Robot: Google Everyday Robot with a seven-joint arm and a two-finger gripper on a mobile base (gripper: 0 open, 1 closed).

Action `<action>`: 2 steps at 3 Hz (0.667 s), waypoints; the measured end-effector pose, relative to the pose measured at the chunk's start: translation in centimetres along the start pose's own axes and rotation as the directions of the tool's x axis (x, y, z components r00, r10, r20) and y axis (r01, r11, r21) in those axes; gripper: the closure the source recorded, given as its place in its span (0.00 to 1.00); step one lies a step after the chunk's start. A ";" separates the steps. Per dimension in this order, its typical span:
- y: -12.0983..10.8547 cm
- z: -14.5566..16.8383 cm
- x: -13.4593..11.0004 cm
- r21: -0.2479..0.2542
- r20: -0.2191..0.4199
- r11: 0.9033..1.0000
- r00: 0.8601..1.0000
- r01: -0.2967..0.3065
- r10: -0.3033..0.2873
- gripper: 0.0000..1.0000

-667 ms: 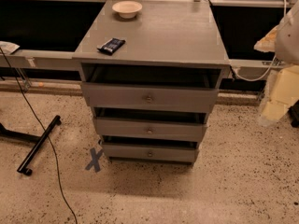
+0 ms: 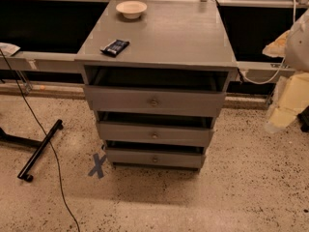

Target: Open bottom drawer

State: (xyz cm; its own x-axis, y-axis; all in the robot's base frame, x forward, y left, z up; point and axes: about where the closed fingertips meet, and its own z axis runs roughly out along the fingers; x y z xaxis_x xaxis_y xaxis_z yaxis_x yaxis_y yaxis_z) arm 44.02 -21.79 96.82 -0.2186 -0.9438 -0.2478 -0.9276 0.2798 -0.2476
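Observation:
The grey cabinet (image 2: 159,33) stands in the middle of the camera view with three drawers. The bottom drawer (image 2: 130,157) is the lowest one, with a shallow front and a small round knob (image 2: 155,159); a dark gap shows above its front. The middle drawer (image 2: 125,133) and the taller top drawer (image 2: 120,100) sit above it. My gripper (image 2: 279,121) hangs at the end of the cream-coloured arm at the right edge. It is well to the right of the cabinet, about level with the top drawer in the view, and touches nothing.
A white bowl (image 2: 131,8) and a dark flat packet (image 2: 115,47) lie on the cabinet top. A black stand leg (image 2: 41,151) and a cable (image 2: 58,178) lie on the speckled floor at left. A blue tape X (image 2: 98,166) marks the floor by the cabinet's front left corner.

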 end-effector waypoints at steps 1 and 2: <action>1.2 2.8 1.1 0.018 0.042 0.999 0.999 -0.036 0.035 0.00; 4.1 12.5 4.9 0.021 0.029 0.997 0.997 -0.078 0.077 0.00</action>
State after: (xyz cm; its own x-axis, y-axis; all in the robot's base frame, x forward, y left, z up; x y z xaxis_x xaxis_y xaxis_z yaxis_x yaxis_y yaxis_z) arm 42.95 -23.05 82.91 -0.2808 -0.9138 -0.2934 -0.9011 0.3563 -0.2471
